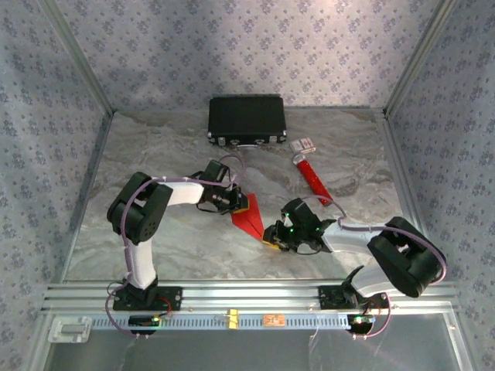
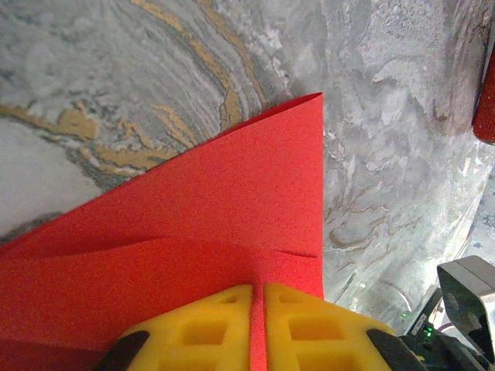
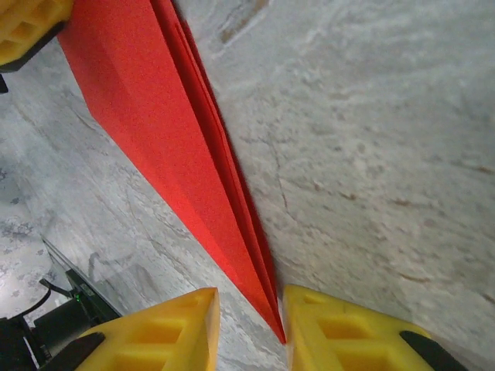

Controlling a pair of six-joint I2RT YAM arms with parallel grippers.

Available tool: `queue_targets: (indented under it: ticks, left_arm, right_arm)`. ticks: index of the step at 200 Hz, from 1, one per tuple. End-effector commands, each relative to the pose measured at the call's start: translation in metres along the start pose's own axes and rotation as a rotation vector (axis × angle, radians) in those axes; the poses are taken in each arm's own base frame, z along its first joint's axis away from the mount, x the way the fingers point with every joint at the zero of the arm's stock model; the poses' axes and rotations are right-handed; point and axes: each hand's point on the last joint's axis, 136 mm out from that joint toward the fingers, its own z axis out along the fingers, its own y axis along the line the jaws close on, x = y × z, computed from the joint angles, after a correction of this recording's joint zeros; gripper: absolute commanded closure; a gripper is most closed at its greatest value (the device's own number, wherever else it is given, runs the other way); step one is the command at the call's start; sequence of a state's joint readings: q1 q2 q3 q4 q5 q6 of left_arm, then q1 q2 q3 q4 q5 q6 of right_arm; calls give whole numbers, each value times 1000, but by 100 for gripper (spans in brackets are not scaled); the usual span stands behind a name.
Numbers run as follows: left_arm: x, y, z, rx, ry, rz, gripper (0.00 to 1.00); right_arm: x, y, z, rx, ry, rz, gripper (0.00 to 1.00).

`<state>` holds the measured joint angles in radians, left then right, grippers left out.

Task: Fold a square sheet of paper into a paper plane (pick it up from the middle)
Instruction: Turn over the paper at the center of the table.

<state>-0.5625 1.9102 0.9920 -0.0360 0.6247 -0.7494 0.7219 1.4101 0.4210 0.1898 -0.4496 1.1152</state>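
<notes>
The paper plane (image 1: 249,217) is already folded slim and creased, and sits on the near side of the black case (image 1: 247,118). My left gripper (image 2: 257,297) pinches its wide end and my right gripper (image 3: 249,309) stands parted around its nose. Little folding seems left.

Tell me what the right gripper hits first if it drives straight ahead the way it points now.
The paper plane: its pointed tip lies between the open jaws of the right gripper, so any advance likely meets it at once.
</notes>
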Motion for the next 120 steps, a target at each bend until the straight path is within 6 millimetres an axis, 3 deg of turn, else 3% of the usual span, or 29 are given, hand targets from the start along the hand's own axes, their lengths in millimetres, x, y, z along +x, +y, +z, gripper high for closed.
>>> queue_targets:
  ticks: [1,47,90,120]
  left_arm:
    - [14,30,1,-88,28,-75,88]
    - [13,26,0,-73,28,-73,88]
    - [11,20,-1,-54,24,-78,88]
    - [9,14,-3,-36,17,-79,88]
  right_arm:
    - [-13,22,3,-68,-33,-43,71]
    - [-23,22,0,-71,-60,-58,73]
    - [-31,37,-2,-146,-64,-105,72]
    - [-33,40,-3,-153,-60,-122,81]
